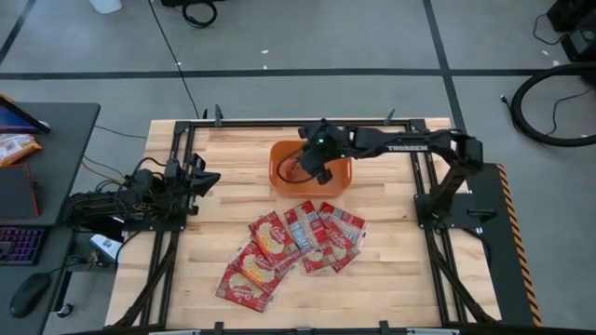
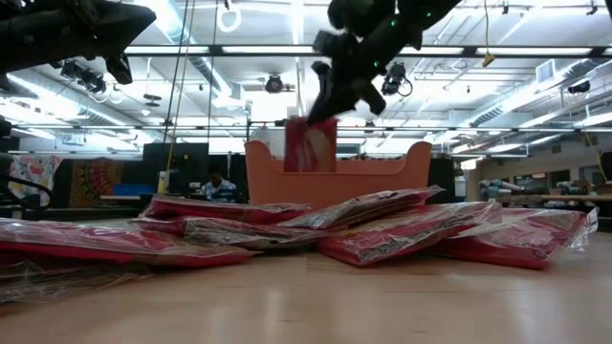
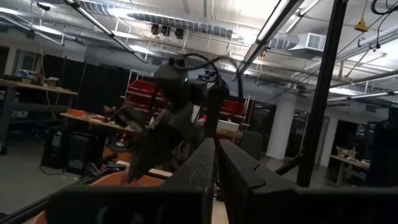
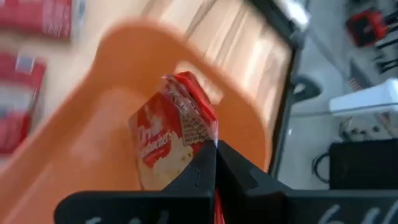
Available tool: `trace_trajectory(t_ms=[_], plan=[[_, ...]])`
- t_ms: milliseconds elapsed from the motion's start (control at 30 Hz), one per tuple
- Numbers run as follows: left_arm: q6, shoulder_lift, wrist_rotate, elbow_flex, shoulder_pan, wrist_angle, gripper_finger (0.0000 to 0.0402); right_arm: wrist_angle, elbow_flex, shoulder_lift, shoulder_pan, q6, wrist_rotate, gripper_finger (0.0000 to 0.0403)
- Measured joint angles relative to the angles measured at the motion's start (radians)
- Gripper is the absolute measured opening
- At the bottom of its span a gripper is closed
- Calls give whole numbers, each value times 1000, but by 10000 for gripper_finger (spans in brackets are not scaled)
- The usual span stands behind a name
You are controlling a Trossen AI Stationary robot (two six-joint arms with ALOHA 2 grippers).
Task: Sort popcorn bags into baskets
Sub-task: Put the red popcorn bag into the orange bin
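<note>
The orange basket stands at the table's far middle; it also shows in the low view and the right wrist view. My right gripper is over it, shut on a red popcorn bag. Several more red popcorn bags lie flat and overlapping on the table near of the basket, and they also show in the low view. My left gripper waits at the table's left side, shut and empty. My right gripper pinches the popcorn bag by one edge at a corner between its two fingers. The fingers come from above, slanting down. The bag hangs upright below the fingers, its lower part behind the basket's near wall.
Dark frame rails run along the table's left and right sides. A dark side table at the left holds an orange-and-white snack bag, a keyboard and a mouse. Bare wood lies near of the pile.
</note>
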Motion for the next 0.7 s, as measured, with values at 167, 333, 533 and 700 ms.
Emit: trace_trajectory(t_ms=[167, 333, 533, 700], plan=[[1, 0, 0, 0, 0, -2, 25, -50, 0, 0, 2, -69, 117, 11], [0, 0, -1, 0, 0, -4, 25, -74, 0, -9, 3, -104, 154, 23], [-1, 0, 0, 0, 0, -5, 25, -256, 2, -9, 19, -66, 190, 46], [-1, 0, 0, 0, 0, -5, 25, -459, 0, -9, 33, -40, 345, 66]])
